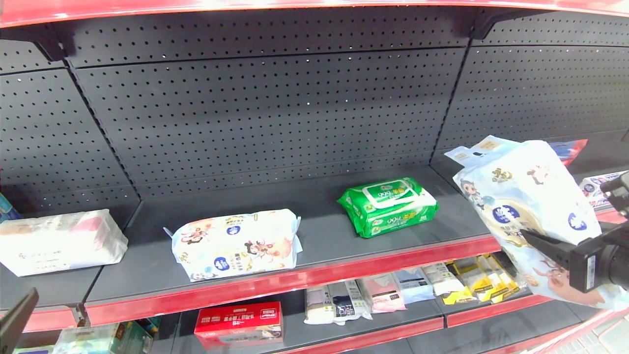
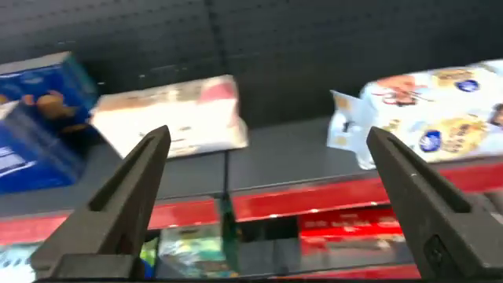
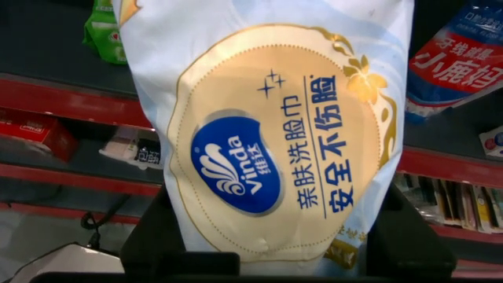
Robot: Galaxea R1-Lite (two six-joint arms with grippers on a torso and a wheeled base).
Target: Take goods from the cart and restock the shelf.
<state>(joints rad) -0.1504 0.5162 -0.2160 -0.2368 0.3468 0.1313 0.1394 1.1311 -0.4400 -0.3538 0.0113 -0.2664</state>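
Note:
My right gripper (image 1: 545, 246) is shut on a tall white and blue pack of face towels (image 1: 530, 196), held tilted in the air in front of the right end of the grey shelf board (image 1: 319, 221). In the right wrist view the pack (image 3: 267, 141) rises between the two fingers. On the board lie a green wipes pack (image 1: 388, 206), a cartoon-printed white pack (image 1: 236, 246) and a white and pink pack (image 1: 59, 241). My left gripper (image 2: 263, 145) stands open and holds nothing, low at the left, facing the white and pink pack (image 2: 177, 118) and the cartoon pack (image 2: 432, 118).
A red-edged lower shelf carries a red box (image 1: 238, 324) and several small packs (image 1: 393, 290). A blue box (image 2: 39, 118) stands at the far left. A red and blue pack (image 3: 464, 63) lies in the right-hand bay. Bare board lies between the cartoon pack and the green pack.

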